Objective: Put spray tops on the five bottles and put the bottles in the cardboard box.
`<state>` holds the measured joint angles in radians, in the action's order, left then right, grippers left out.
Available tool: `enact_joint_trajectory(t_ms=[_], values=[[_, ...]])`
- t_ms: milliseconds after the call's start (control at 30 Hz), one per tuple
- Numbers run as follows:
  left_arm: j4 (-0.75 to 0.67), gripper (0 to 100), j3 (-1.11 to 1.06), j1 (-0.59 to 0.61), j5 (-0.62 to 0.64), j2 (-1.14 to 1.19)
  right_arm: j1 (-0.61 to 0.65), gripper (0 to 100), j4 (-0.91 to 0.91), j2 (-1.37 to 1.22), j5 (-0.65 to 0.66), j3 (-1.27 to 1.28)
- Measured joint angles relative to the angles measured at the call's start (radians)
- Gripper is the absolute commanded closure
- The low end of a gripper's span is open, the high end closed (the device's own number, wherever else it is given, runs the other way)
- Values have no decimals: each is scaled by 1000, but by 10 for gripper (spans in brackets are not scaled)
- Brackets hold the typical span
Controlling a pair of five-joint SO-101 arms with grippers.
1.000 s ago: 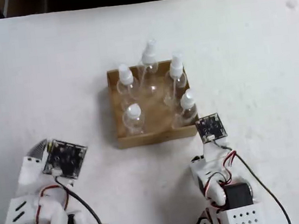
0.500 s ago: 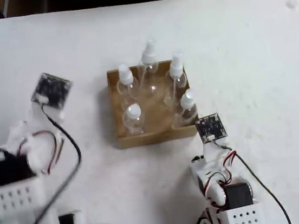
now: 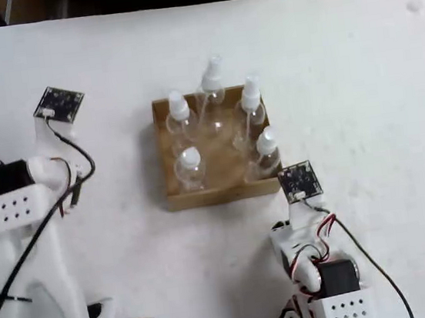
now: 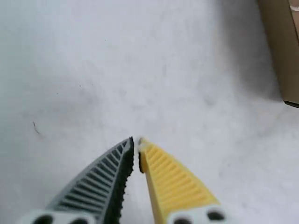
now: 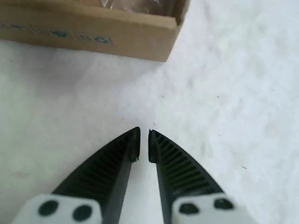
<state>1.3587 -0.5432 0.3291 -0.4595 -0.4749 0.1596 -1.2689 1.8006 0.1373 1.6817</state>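
Five clear plastic bottles (image 3: 190, 169), each capped with one of the white spray tops (image 3: 211, 70), stand inside the shallow brown cardboard box (image 3: 217, 196) near the middle of the white table (image 3: 357, 71): three along the far wall, two along the near wall.

High view: gives the whole layout. The left arm (image 3: 17, 206) stands well apart from the box on its left. The right arm (image 3: 313, 255) ends just beside the box's near right corner.

Left wrist view: the left gripper (image 4: 136, 142), with one grey finger and one yellow, has its tips pressed together and nothing between them. It is over bare table, with an edge of the box (image 4: 280, 46) apart from the tips.

Right wrist view: the right gripper (image 5: 144, 135), both fingers black, is closed to a hairline gap and holds nothing. The box's outer wall (image 5: 93, 32) and one corner lie near, ahead of the tips.

Open table surrounds the box on all four sides, and is broadest on the far and right sides.
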Motion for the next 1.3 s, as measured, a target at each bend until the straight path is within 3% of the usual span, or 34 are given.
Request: enact_joint_trajectory(t_ms=[267,433,767,1000,1300], values=[[0,976,3,3,8,77,0,978,0,0,0,0],[-9,976,3,29,120,124,0,978,0,0,0,0],[-15,976,3,28,152,130,0,978,0,0,0,0],[-15,976,3,28,279,130,0,978,0,0,0,0],[-18,976,3,-51,296,130,0,978,0,0,0,0]])
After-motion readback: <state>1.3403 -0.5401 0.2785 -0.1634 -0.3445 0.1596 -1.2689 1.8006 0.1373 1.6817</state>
